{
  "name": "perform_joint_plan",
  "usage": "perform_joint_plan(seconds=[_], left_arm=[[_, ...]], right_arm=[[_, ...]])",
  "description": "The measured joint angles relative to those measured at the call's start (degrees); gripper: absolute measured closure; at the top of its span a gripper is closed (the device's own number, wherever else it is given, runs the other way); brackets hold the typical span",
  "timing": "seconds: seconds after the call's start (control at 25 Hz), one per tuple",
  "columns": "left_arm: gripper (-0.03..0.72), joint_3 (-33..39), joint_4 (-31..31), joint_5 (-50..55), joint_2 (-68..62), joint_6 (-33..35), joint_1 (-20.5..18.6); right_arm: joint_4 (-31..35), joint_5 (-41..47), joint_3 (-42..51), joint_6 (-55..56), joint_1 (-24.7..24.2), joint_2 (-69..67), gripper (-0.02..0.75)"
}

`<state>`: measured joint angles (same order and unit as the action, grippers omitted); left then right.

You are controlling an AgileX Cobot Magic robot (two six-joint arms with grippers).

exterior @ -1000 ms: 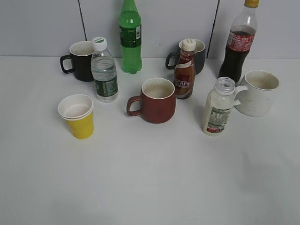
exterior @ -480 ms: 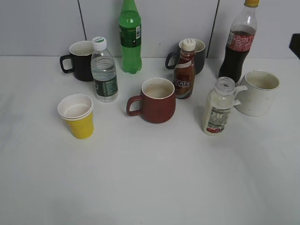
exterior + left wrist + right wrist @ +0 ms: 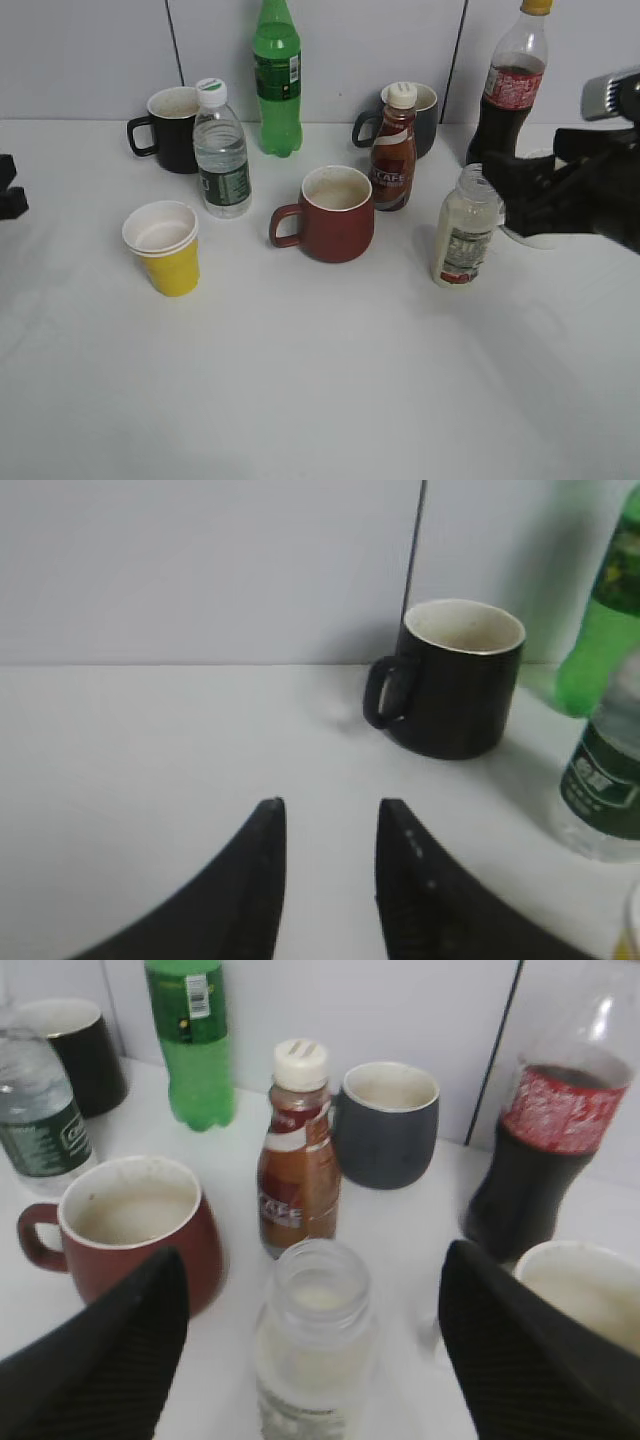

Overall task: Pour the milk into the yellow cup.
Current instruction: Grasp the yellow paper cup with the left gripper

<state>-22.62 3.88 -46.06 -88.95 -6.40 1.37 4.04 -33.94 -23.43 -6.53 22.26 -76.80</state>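
Note:
The milk [image 3: 462, 232] is a small uncapped bottle of creamy liquid standing right of centre. My right gripper [image 3: 505, 190] is open and has come in from the right, still above and short of the bottle. In the right wrist view the bottle [image 3: 315, 1345] stands between and below the wide-spread fingers [image 3: 110, 1350], not touched. The yellow cup [image 3: 165, 247] stands upright at the left, white inside. My left gripper [image 3: 8, 190] shows only at the left edge; in its wrist view it [image 3: 328, 805] is open and empty above bare table.
A dark red mug [image 3: 338, 215] stands between cup and milk. Behind are a coffee bottle [image 3: 394, 150], water bottle [image 3: 222, 152], green bottle [image 3: 278, 80], cola bottle [image 3: 510, 95], black mug [image 3: 172, 130] and grey mug [image 3: 425, 115]. A white mug [image 3: 585, 1290] sits right of the milk.
My right gripper has come into view from the right and is nearing the milk bottle. My left gripper has appeared at the left edge. The objects have not moved.

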Motion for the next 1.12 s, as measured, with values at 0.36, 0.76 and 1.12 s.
perform_joint_plan(seconds=[0.36,0.76,1.12], left_arm=[[0.445,11.3,9.5,-22.1,-11.8,1.0,0.0],[0.218,6.7,23.3,-23.1,-21.3,3.6,0.0],[0.102,0.8,33.5,-23.2,-26.3,3.6,0.0]], right_arm=[[1.2,-10.4,7.4,0.8,4.2,-6.3,0.153],[1.7,-28.3,7.9,0.9,4.2,-23.8,0.152],[2.2,-34.9,7.5,1.0,4.2,-33.7,0.152]])
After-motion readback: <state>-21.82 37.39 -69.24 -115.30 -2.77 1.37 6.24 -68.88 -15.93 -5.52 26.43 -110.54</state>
